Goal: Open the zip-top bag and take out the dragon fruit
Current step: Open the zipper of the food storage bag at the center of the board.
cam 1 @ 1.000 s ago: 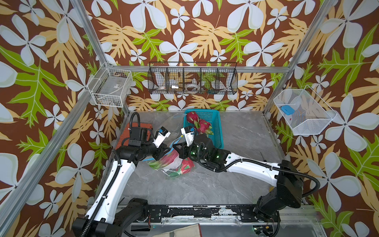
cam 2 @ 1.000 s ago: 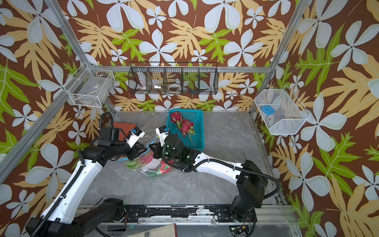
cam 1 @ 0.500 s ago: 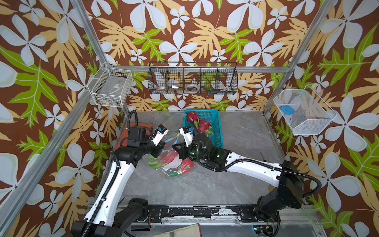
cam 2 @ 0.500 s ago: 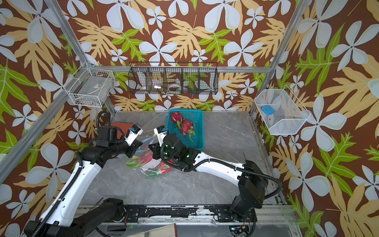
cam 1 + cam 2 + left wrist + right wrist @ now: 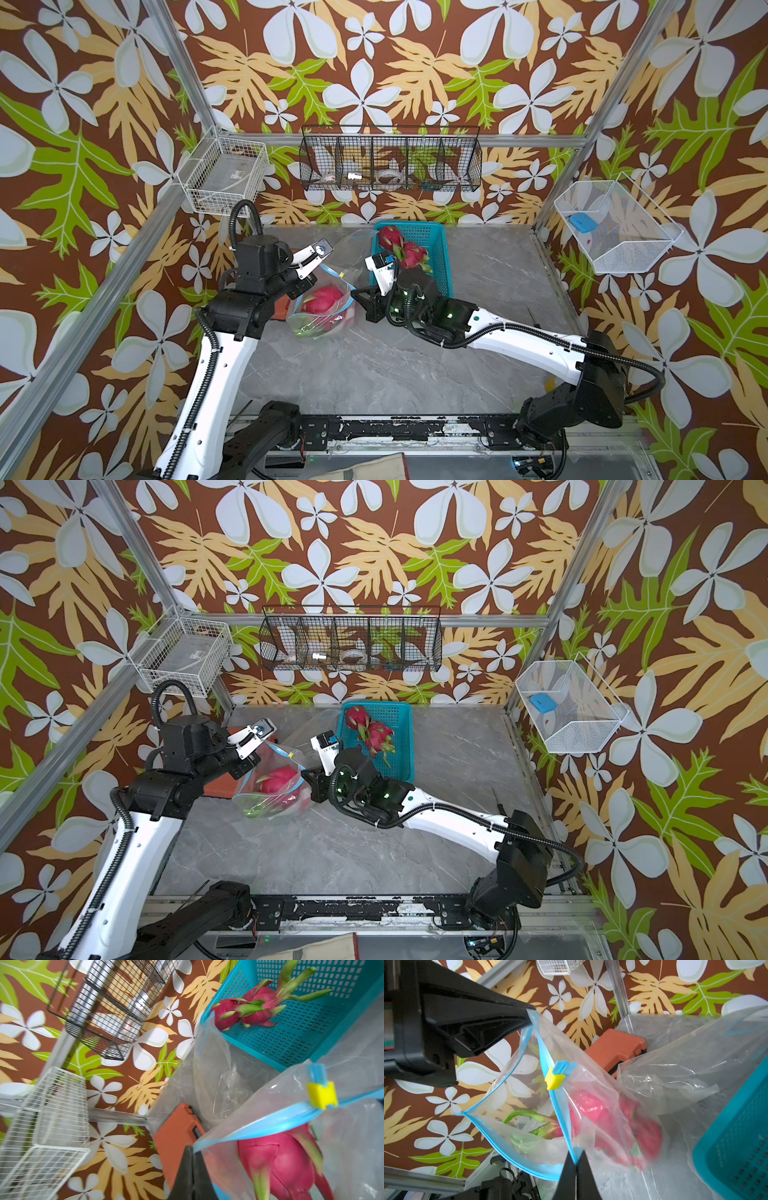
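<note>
Your left gripper (image 5: 192, 1153) and right gripper (image 5: 576, 1160) each pinch the zip-top bag (image 5: 332, 328) rim, left of frame centre.

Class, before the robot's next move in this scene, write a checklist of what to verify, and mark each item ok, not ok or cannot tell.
1. Left gripper shut on the rim of the bag: ok.
2. Right gripper also shut on the rim: ok.
3. Bag mouth pulled open: ok.
4. Dragon fruit out of the bag: not ok, it lies inside.
5. A gripper free to reach in: not ok, both hold the bag.
6. Room in the basket: ok.
</note>
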